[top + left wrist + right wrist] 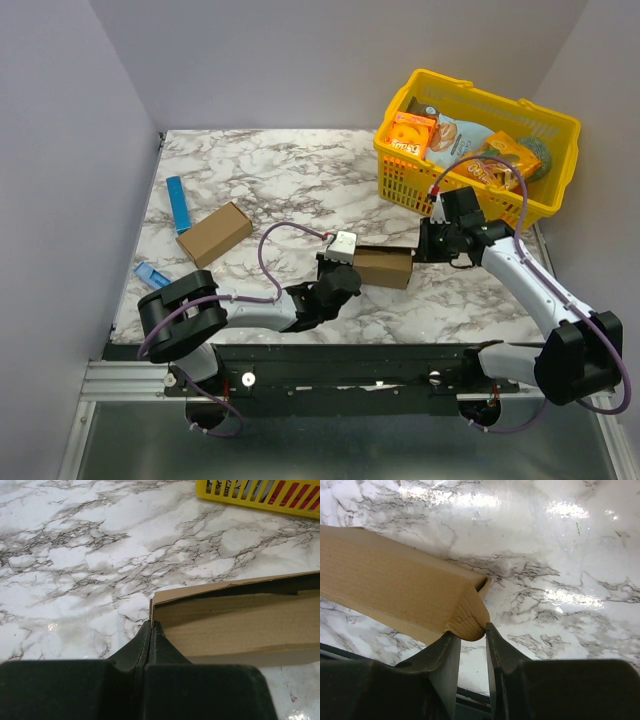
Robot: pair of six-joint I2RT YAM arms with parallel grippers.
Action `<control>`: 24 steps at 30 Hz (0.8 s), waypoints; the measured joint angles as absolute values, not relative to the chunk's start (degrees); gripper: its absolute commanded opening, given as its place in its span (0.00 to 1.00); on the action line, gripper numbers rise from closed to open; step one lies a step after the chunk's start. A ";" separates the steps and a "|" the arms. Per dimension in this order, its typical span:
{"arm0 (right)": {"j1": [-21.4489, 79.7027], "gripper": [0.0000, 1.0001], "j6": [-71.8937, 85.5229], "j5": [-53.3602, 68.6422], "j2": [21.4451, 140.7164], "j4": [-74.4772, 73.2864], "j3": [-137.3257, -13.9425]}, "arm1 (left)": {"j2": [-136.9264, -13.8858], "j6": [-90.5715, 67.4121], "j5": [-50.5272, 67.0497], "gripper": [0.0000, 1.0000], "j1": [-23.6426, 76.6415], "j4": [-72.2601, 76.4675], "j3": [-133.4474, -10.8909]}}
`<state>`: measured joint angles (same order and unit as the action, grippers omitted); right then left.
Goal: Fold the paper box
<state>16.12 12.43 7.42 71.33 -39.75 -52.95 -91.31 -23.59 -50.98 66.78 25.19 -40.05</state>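
As the top external view shows, the paper box (385,268) lies on the marble table (290,170) near the front edge, centred between the two arms, so each arm can reach one end. We find the left gripper (340,278) at its left end and the right gripper (425,245) at its right end. We judge that this two-ended hold steadies the carton while its ends are worked. A second brown carton (213,233) lies well apart to the left. The yellow basket (400,182) holding orange snack boxes (412,133) stands at the far right. Neither is involved.

From the left wrist view, the left gripper (151,626) has its jaws brought almost together, pinching the thin cardboard edge at the box corner. The paper box (240,622) presents an open end here, with a dark hollow under the top panel. We therefore judge that this end is not yet closed.

From the right wrist view, the right gripper (470,632) stands only slightly open, pinching the folded cardboard corner at the box end. The cardboard is wrinkled and bulges between the jaws. We judge that this squeeze anchors the end against the left arm's pull. Excess pressure could crush the corner.
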 measured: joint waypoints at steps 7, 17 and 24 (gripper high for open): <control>16.12 0.33 11.90 5.93 69.97 -37.58 -52.07 | -91.31 -23.38 -50.98 0.00 66.89 24.95 -40.16; 16.36 0.01 10.52 6.24 69.97 -34.13 -50.46 | -91.00 -23.66 -50.74 0.16 67.02 23.42 -40.77; 16.56 0.01 9.85 6.55 69.95 -33.74 -50.43 | -87.35 -24.91 -49.54 0.55 67.07 15.18 -41.67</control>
<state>16.56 9.85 6.55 69.95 -33.74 -50.43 -87.35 -24.91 -49.54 67.07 15.18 -41.67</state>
